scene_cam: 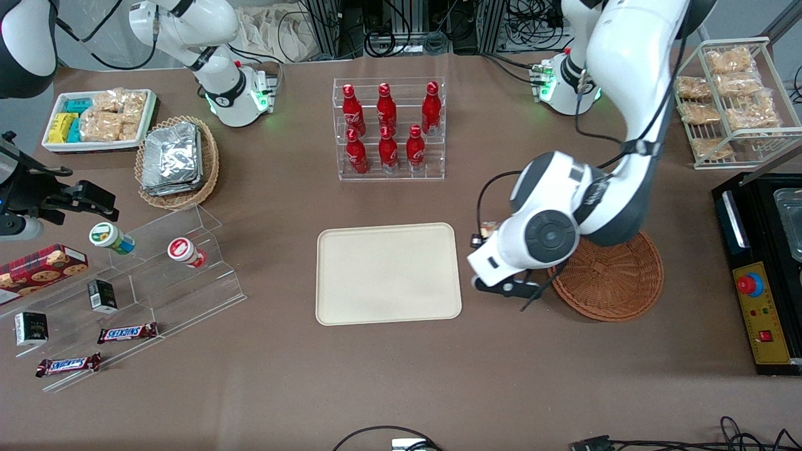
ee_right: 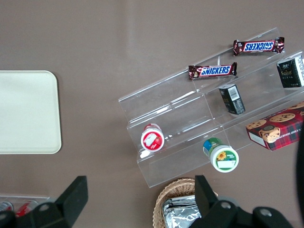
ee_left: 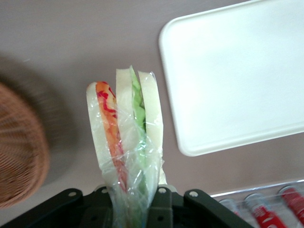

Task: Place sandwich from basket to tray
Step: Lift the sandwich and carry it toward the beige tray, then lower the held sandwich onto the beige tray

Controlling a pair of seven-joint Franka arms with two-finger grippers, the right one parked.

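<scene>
Where the front cam looks down on the brown surface point(scene_cam: 401, 388), the nearest task items are the tray point(scene_cam: 388, 274) and the basket point(scene_cam: 617, 282), both lying flat at approx. the same depth. Tray is cream-beige, rect. w/ rounded corners, bare. Basket is reddish-brown wicker, round, toward the working arm's end of the surface; the arm's wrist covers part of its rim.

Pincer point(scene_cam: 485, 233) hangs above the bare strip of surface between tray and basket, apart from both, its body hidden under the wrist housing in the front view. Wrist cam shows the pincer point(ee_left: 135, 202) pinching the sandwich point(ee_left: 126, 137) at one end, fingers pressed against the clear wrap on both sides. Sandwich is held clear of the surface: white bread slices, red-orange layer on one side, green layer on the other. Tray corner point(ee_left: 237, 80) and basket edge point(ee_left: 21, 152) flank it in that view; neither touches it.

Farther from the front cam than the tray stands a clear rack w/ six red bottles point(scene_cam: 388, 131).
</scene>
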